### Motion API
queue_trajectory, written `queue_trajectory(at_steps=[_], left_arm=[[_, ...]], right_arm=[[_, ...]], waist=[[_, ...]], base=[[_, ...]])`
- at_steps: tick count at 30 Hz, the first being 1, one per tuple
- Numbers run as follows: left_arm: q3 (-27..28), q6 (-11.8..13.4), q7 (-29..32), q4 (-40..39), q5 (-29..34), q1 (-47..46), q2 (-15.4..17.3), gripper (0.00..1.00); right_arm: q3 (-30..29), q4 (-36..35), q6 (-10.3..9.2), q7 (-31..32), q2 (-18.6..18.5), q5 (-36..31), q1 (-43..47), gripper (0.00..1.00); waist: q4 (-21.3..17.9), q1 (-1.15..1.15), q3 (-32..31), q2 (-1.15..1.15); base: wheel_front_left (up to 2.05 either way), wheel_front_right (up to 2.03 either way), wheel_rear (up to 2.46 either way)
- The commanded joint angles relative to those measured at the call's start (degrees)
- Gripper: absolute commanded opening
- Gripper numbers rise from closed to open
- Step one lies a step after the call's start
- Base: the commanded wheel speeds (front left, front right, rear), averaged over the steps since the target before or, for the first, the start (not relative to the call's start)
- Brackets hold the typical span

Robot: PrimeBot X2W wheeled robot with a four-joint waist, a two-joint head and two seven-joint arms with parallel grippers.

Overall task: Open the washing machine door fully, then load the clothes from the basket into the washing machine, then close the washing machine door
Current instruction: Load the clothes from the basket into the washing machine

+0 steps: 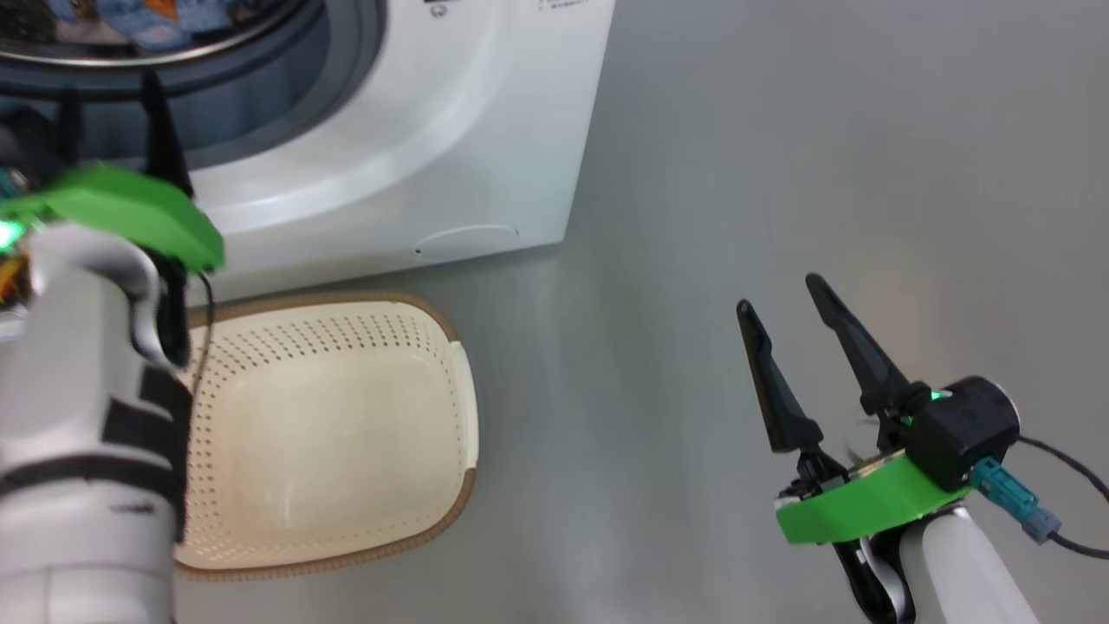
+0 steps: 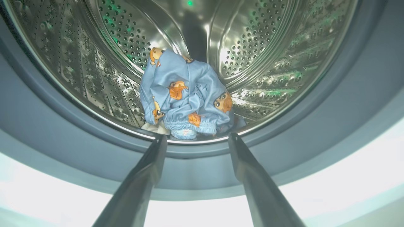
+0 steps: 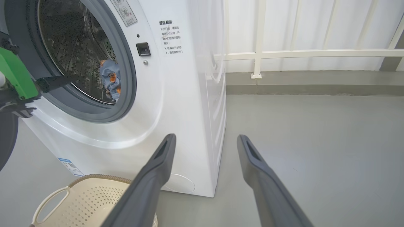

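Note:
The washing machine [image 1: 450, 147] stands with its round opening uncovered, and the light-blue clothes [image 2: 186, 94] lie heaped low in its steel drum [image 2: 268, 47]. My left gripper [image 2: 198, 137] is open and holds nothing. Its fingers [image 1: 156, 113] point at the grey seal just outside the drum mouth. The cream basket [image 1: 329, 433] sits on the floor before the washing machine with nothing in it. My right gripper [image 1: 780, 295] hangs open over bare floor to the basket's right. A dark curved edge [image 3: 6, 138] at the left may be the washing machine door; I cannot tell.
Grey floor [image 1: 780, 130] stretches to the right of the washing machine, with free room there. In the right wrist view a white railing [image 3: 300, 53] and a low kerb run along the back. A cable [image 1: 1066, 468] trails from my right wrist.

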Motion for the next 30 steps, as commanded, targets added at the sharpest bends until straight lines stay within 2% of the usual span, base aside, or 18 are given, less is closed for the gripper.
queue_trajectory(at_steps=[1, 13, 30], left_arm=[[0.7, -0.3, -0.4, -2.7, -0.1, 2.7, 1.7, 1.00], [0.3, -1.3, -0.4, -16.7, -0.1, 23.1, -2.5, 1.00], [-1.6, -1.5, -0.4, -30.6, -1.3, 40.8, -3.7, 1.00]], right_arm=[[1.0, -1.0, 0.09, -0.3, -0.1, 0.5, 1.8, 1.00], [0.0, -0.6, 0.09, -0.3, -1.3, 1.5, 6.0, 1.00], [-0.8, -0.4, 0.09, -0.3, -2.5, 1.9, 8.8, 1.00]], waist=[[1.2, 0.00, -2.7, 0.00], [2.4, 0.00, -10.1, 0.00], [3.2, 0.00, -14.3, 0.00]], base=[[0.00, 0.00, 0.00], [0.00, 0.00, 0.00], [0.00, 0.00, 0.00]])
